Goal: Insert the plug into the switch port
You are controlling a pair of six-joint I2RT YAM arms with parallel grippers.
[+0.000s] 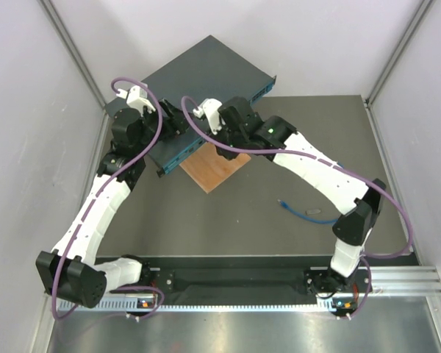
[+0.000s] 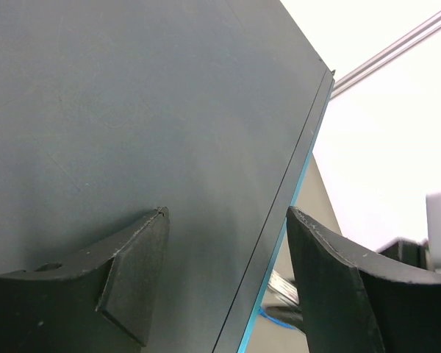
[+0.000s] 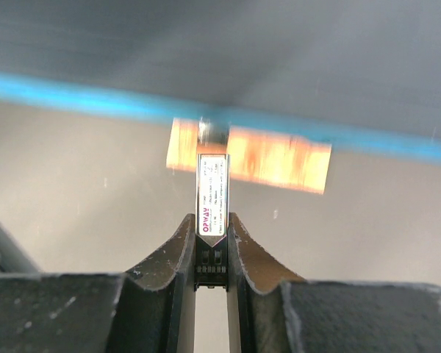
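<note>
The switch (image 1: 206, 81) lies slantwise at the far left with its blue front face turned near-right. The left gripper (image 2: 228, 220) stands wide open astride its top front edge, clasping nothing. The right gripper (image 3: 209, 220) is clamped on a slim labelled module (image 3: 212, 193) aimed lengthwise at that face. The plug (image 1: 282, 201) lies loose, well near-right of the switch, tip pointing left and blue cable (image 1: 312, 215) trailing right, so the right arm is nearer.

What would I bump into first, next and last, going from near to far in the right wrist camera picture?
The right gripper, then the small labelled module it pinches, then the switch, then the orange wooden square.
</note>
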